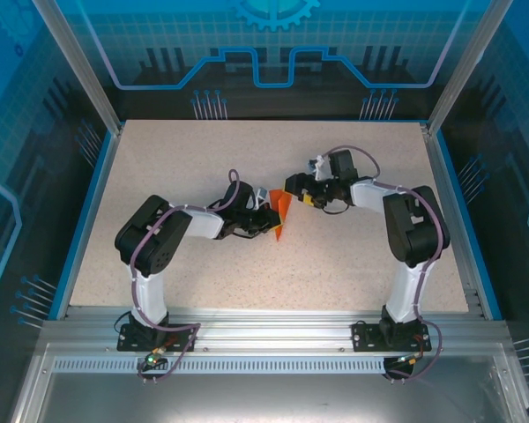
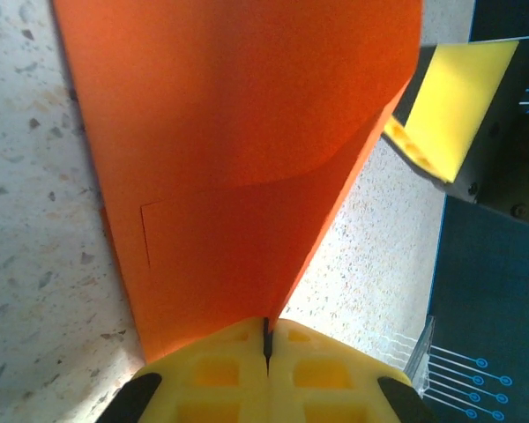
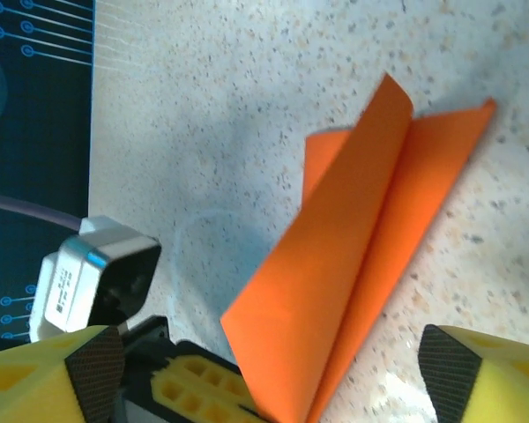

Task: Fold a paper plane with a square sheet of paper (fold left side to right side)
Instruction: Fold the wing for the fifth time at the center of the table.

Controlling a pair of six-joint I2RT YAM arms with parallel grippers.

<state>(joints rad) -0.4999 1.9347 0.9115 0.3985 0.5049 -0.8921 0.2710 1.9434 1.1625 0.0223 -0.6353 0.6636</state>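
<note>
Mid-table, the orange paper plane sits between the two arms, with the left gripper clenched on its narrow end and one flap standing up off the table. The right gripper hangs wide open just beside it, holding nothing. This looks like the lengthwise fold, and next that raised flap needs pressing flat along the crease.

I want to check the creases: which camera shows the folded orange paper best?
The right wrist view: the orange paper shows nearly whole there, centre crease and raised flap plain. The top external view gives a small orange wedge between the arms. The left wrist view crops it, pinched in the shut left gripper.
</note>
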